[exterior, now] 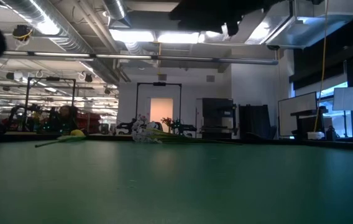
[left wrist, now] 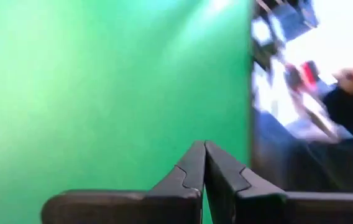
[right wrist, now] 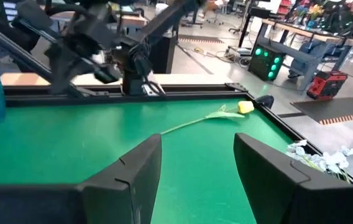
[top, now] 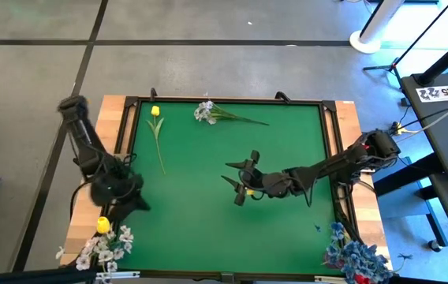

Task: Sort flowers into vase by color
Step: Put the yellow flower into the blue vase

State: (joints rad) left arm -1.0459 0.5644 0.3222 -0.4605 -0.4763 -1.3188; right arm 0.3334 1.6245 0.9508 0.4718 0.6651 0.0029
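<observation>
Tulip (top: 156, 126) left of blossom spray (top: 216, 113)

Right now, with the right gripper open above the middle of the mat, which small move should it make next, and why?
Probably draw the right gripper back slightly from the yellow tulip lying on the green mat, leaving that flower to the left gripper. Its fingers are open and empty, and the right wrist view shows the tulip straight ahead. The left gripper is shut near the mat's left edge.

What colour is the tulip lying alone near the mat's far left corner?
Yellow. The tulip has a yellow head on a thin green stem, clearest in the high view.
</observation>
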